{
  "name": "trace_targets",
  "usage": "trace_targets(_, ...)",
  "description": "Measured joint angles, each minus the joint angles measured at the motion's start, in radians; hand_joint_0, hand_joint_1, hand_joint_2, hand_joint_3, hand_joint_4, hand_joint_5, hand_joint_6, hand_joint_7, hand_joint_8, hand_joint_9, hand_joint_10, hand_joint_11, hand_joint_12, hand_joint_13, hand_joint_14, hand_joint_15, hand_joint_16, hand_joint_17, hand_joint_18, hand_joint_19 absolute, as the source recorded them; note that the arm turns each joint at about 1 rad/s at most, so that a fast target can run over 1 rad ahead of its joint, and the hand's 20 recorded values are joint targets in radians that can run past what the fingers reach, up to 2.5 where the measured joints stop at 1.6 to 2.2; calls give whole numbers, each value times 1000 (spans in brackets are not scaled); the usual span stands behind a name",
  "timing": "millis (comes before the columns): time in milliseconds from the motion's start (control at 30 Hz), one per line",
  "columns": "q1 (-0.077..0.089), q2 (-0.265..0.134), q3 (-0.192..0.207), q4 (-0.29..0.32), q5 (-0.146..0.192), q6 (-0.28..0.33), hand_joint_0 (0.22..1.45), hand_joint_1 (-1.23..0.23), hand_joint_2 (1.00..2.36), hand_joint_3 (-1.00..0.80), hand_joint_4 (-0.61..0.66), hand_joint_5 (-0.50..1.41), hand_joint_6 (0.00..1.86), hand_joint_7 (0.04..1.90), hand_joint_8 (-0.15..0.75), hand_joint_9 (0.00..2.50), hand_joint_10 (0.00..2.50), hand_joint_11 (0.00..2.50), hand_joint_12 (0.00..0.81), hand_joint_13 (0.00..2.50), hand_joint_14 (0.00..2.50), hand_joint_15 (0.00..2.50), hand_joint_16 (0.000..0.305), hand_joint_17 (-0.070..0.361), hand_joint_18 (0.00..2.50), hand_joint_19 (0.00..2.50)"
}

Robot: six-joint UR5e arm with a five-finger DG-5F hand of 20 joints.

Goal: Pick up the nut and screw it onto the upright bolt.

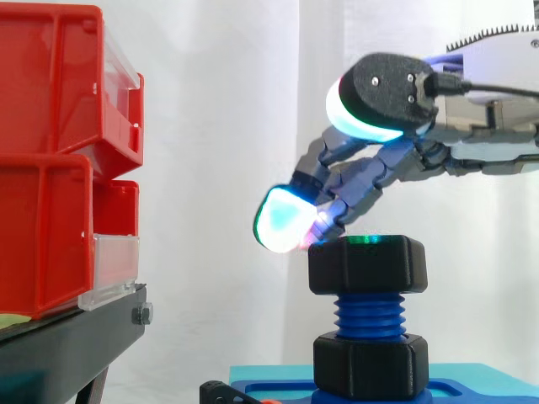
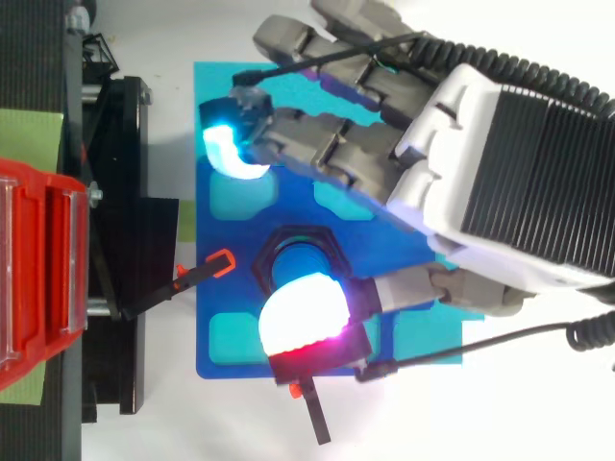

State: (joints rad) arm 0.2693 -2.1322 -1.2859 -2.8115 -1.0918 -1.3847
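White curtain [image 1: 219,126] backs the side view, with red bins [image 1: 50,168] stacked on a black stand [image 1: 67,345] at the left. On a blue plate [image 1: 253,389] stands the bolt [image 1: 369,316], its long axis vertical, with coarse blue plastic threads showing between two chunky matte-black hexagons. The nut [image 1: 366,268] sits on the bolt's top end, and a lower nut [image 1: 370,366] rests down at the plate. The hand [image 1: 396,164] reaches in from the right above the nut, released: its grey fingers are half bent and spread, clasping nothing. One cyan fingertip [image 1: 282,220] hangs just beside the nut's upper left corner; whether it touches cannot be told

From above, the nut [image 2: 267,252] rings the bolt [image 2: 293,261] near the middle of the plate [image 2: 207,288]. A white-and-red pad [image 2: 303,322] overlaps the nut's rim, while the cyan fingertip [image 2: 231,144] lies well apart toward the plate's other end. So the nut lies below and between them. The hand [image 2: 519,163] would likely need to sink along the bolt's axis and close across the smooth flats before any turning
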Motion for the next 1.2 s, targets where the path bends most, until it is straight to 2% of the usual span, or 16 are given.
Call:
trace_targets(367,25,0,0,20,-1,3,486,25,1000,-500,165,-83,502,721,205,495,0,0,330,128,0,0,54,122,0,0)
trace_targets(633,34,0,0,15,0,7,498,-12,1000,-500,193,-64,503,812,219,547,0,0,323,166,0,0,52,118,0,0)
trace_targets(867,36,0,-1,8,-1,7,503,-56,1000,-500,236,-55,504,984,232,560,0,0,326,193,0,0,52,116,0,0)
trace_targets(1200,31,0,-1,-3,-3,7,503,-106,1000,-500,226,-46,504,1048,242,586,0,0,324,214,0,0,52,117,0,0)
